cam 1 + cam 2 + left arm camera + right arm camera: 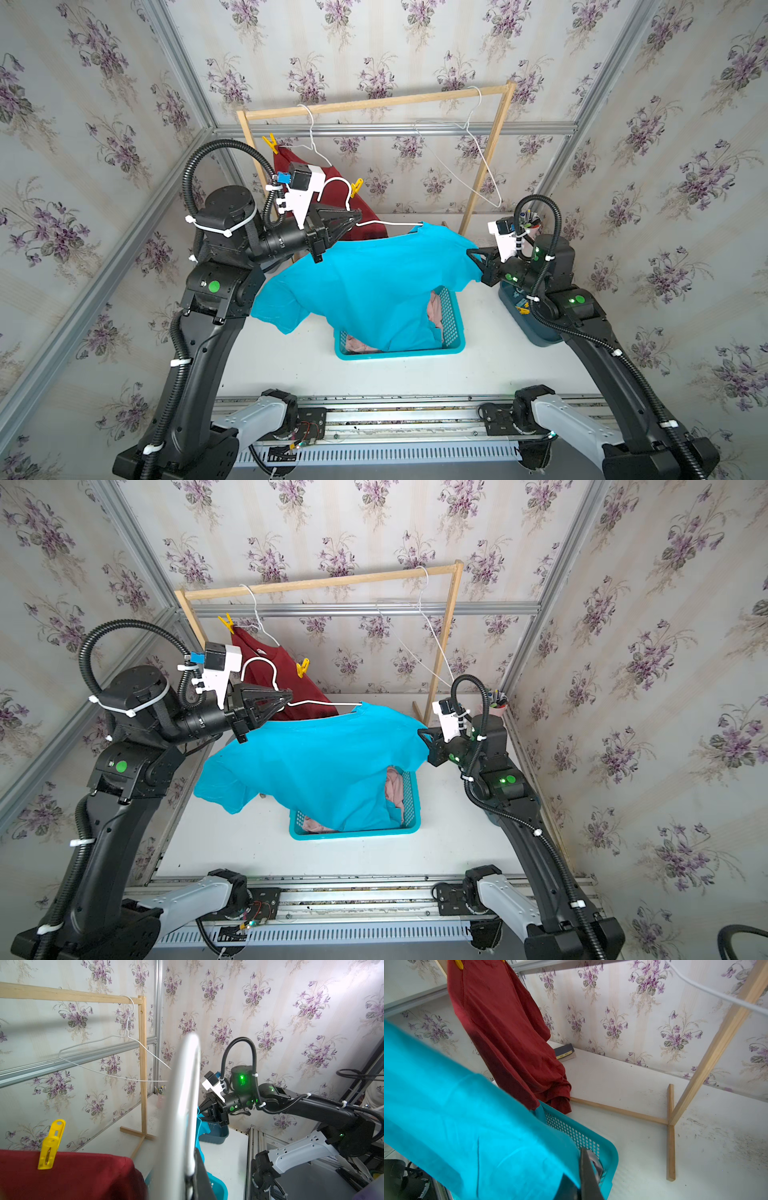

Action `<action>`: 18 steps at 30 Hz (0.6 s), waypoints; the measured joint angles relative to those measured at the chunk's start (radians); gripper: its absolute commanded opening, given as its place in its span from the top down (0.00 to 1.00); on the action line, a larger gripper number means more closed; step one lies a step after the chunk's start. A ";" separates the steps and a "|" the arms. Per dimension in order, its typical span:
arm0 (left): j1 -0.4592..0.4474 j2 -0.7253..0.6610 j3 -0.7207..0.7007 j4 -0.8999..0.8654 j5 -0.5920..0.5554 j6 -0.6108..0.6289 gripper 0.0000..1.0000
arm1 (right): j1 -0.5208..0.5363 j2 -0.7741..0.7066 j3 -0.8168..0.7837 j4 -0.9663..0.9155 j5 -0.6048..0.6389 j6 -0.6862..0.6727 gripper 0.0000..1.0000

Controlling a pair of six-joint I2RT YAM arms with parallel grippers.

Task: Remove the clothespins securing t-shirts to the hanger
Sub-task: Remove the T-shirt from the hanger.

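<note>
— Turquoise t-shirt (365, 282) first: where is it?
— Spread above the basket (399, 355). Its lower hem hangs down inside and one sleeve trails off the basket's left-arm side. It is draped over a white hanger (386, 223) held up over the basket's far side.
— Held by what?
— The left gripper (355, 218), with its jaws closed tight on the hanger's wire near the hook. I'd say that fixes the hanger in the air so the cloth can be drawn off it.
— And the other arm?
— The right gripper (471, 253) is pinched shut on the shirt's edge, above the basket's right-arm side. A pull from there should slide the shirt off onto the pink t-shirt (434, 309) lying in the basket.
— Any pegs on the turquoise one?
— None that I can see. The clothespins (271, 143) in plain view are two yellow ones, clipped at the shoulders of the dark red t-shirt (508, 1032). That shirt hangs from the wooden rack (374, 102) behind the basket. A dark bin (216, 1137) sits beside the basket under the right arm. A yellow peg shows inside it, so that is probably where pegs go.
— So the red shirt is next?
— Likely, once this one is in the basket.
</note>
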 measured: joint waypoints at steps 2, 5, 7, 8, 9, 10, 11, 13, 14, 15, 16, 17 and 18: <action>-0.004 0.003 0.003 0.013 0.000 -0.013 1.00 | -0.001 -0.002 -0.011 -0.002 0.009 0.008 1.00; -0.011 0.006 0.002 0.017 0.000 -0.027 1.00 | -0.001 -0.003 -0.026 -0.001 0.007 0.010 1.00; -0.018 0.005 -0.007 0.024 0.000 -0.031 1.00 | -0.003 -0.003 -0.043 0.011 -0.061 0.012 1.00; -0.020 0.005 -0.016 0.029 0.000 -0.031 1.00 | 0.000 -0.004 -0.055 0.024 -0.100 0.010 0.92; -0.020 0.005 -0.026 0.032 0.000 -0.031 1.00 | 0.008 -0.007 -0.069 0.039 -0.152 0.011 0.72; -0.021 0.005 -0.039 0.033 0.000 -0.029 1.00 | 0.024 -0.014 -0.080 0.050 -0.196 0.011 0.54; -0.022 0.005 -0.051 0.031 0.000 -0.028 1.00 | 0.037 -0.023 -0.087 0.058 -0.224 0.010 0.43; -0.022 0.004 -0.078 0.011 -0.002 0.006 1.00 | 0.066 -0.052 -0.090 0.068 -0.263 -0.007 0.32; -0.021 0.003 -0.086 -0.005 -0.005 0.027 1.00 | 0.071 -0.066 -0.085 0.069 -0.267 -0.021 0.30; -0.021 0.003 -0.095 -0.029 -0.011 0.055 1.00 | 0.072 -0.079 -0.077 0.069 -0.261 -0.034 0.28; -0.022 0.003 -0.103 -0.050 -0.021 0.080 1.00 | 0.072 -0.088 -0.065 0.068 -0.253 -0.053 0.26; -0.022 0.003 -0.111 -0.071 -0.027 0.106 1.00 | 0.072 -0.092 -0.055 0.065 -0.247 -0.060 0.25; -0.022 0.003 -0.119 -0.092 -0.027 0.130 1.00 | 0.073 -0.094 -0.044 0.059 -0.236 -0.075 0.24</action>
